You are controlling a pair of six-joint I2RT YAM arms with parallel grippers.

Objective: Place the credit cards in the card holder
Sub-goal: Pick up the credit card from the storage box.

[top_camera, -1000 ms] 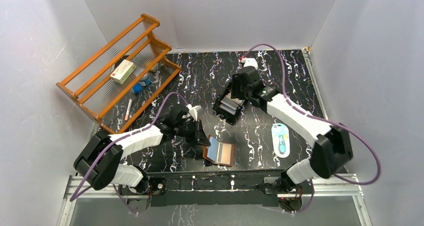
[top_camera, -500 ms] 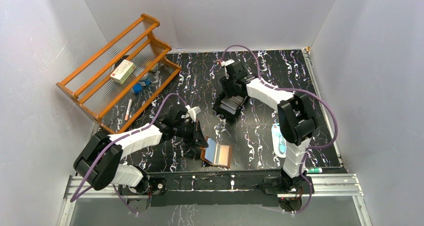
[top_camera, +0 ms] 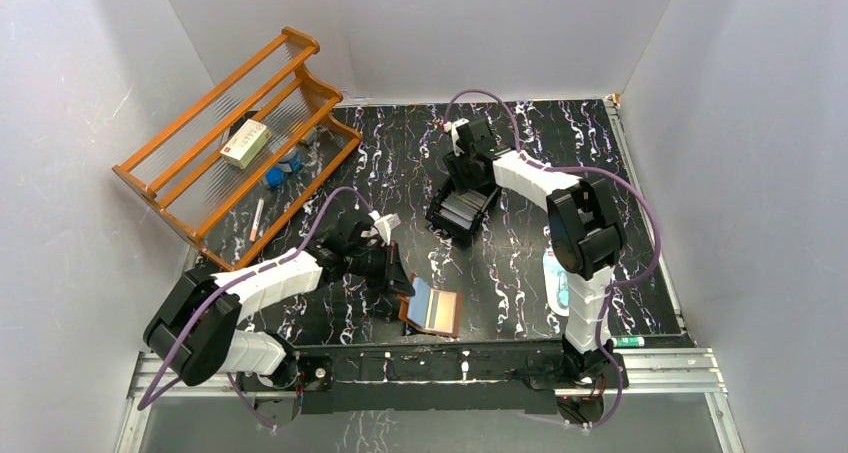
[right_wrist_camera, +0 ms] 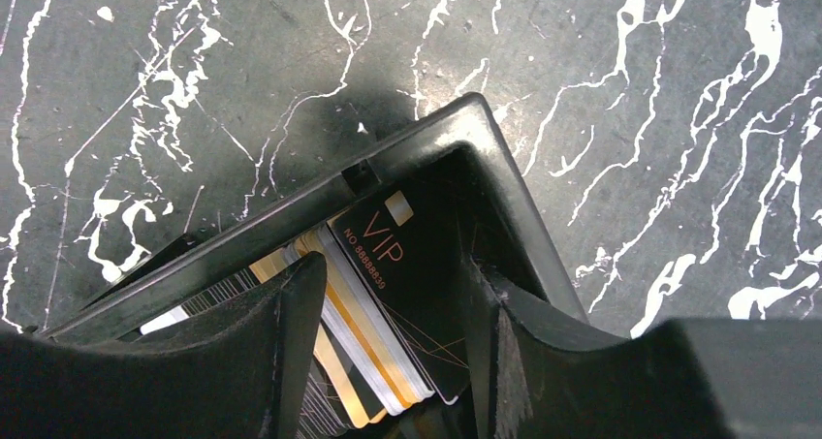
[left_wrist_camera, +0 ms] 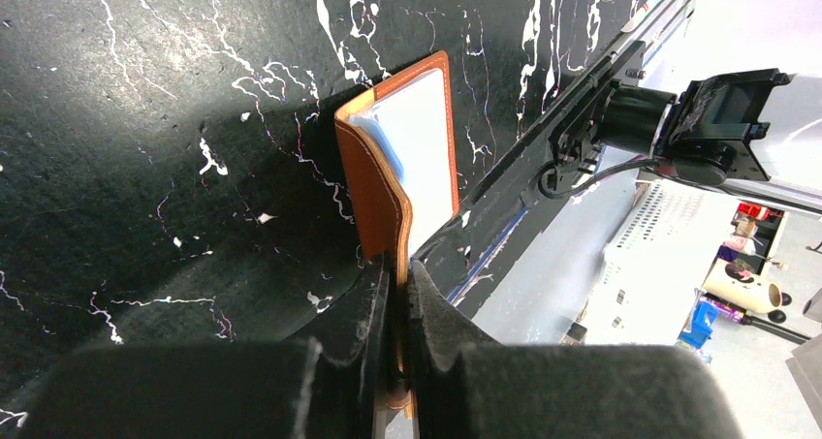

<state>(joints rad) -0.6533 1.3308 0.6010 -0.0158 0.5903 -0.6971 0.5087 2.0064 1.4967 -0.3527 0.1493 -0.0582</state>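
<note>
Meanwhile, L claw (left_wrist_camera: 395, 289) is clamped tight on holder (left_wrist_camera: 412, 153) edge, the wallet standing open just beyond its tips. R claw (right_wrist_camera: 393, 298) is spread inside tray (right_wrist_camera: 291, 206), cards (right_wrist_camera: 339, 337) fanned betw. its fingers, black VIP card (right_wrist_camera: 388, 255) toward one finger.

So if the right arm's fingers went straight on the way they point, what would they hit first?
Probably the stack of credit cards in the black tray, the VIP card uppermost.
</note>
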